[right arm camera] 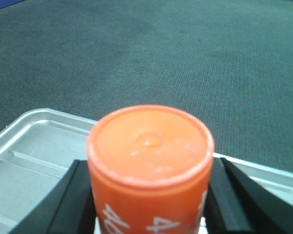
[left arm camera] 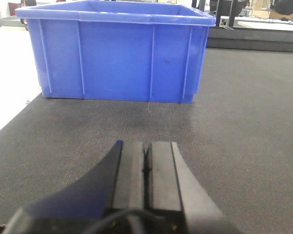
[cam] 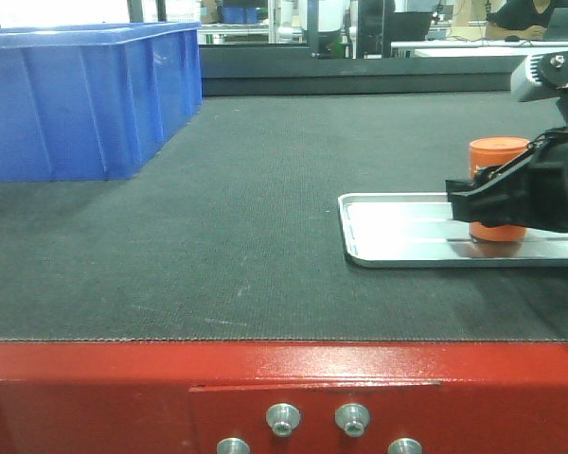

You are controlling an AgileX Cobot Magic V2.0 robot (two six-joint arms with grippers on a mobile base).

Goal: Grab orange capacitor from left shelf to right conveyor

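Note:
The orange capacitor (cam: 497, 156) stands upright, with white "4680" print on its side, in the right wrist view (right arm camera: 151, 146). My right gripper (cam: 473, 196) is shut on it, one black finger (right arm camera: 73, 195) on each side. The capacitor's base is at the surface of a shallow silver tray (cam: 398, 232) that lies on the right conveyor's dark belt (cam: 265, 189). I cannot tell whether the base rests on the tray. My left gripper (left arm camera: 146, 151) is shut and empty, low over the belt (left arm camera: 244, 122). The left shelf is out of view.
A blue plastic crate (cam: 76, 95) stands on the belt at the back left, right ahead of my left gripper in the left wrist view (left arm camera: 117, 53). The conveyor's red front frame (cam: 123, 388) with silver bolts runs along the near edge. The tray's rim also shows in the right wrist view (right arm camera: 34, 117).

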